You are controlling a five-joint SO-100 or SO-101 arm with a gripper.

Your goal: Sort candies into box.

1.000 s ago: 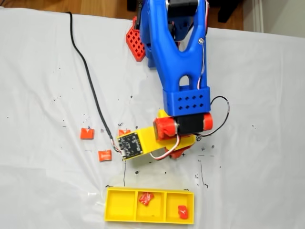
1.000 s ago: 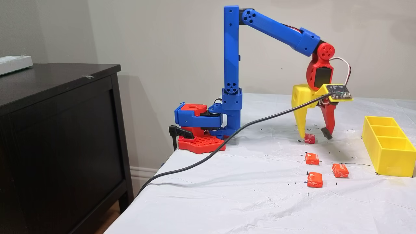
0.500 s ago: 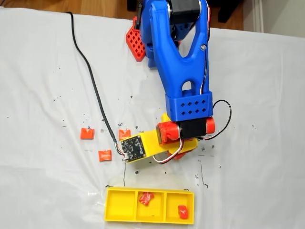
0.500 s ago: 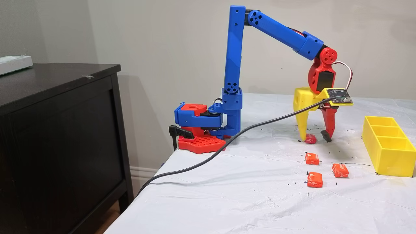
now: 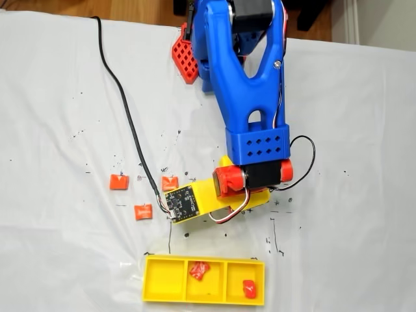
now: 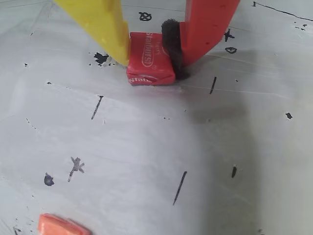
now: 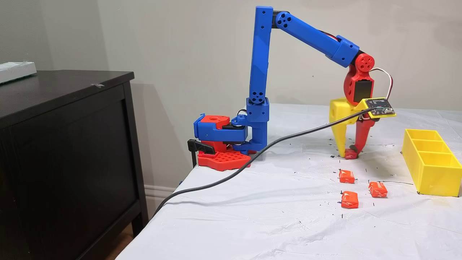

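The small red wrapped candy (image 6: 149,59) is pinched on the white cloth-covered table (image 6: 146,147) by the two-finger gripper (image 6: 149,54); seemingly for lifting towards the flat yellow plastic box (image 5: 203,280).

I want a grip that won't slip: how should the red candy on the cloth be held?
From straight above, across its two flat opposite sides, as the pincer does: the red candy is a low squarish block lying flat on the cloth, so its top stays free.
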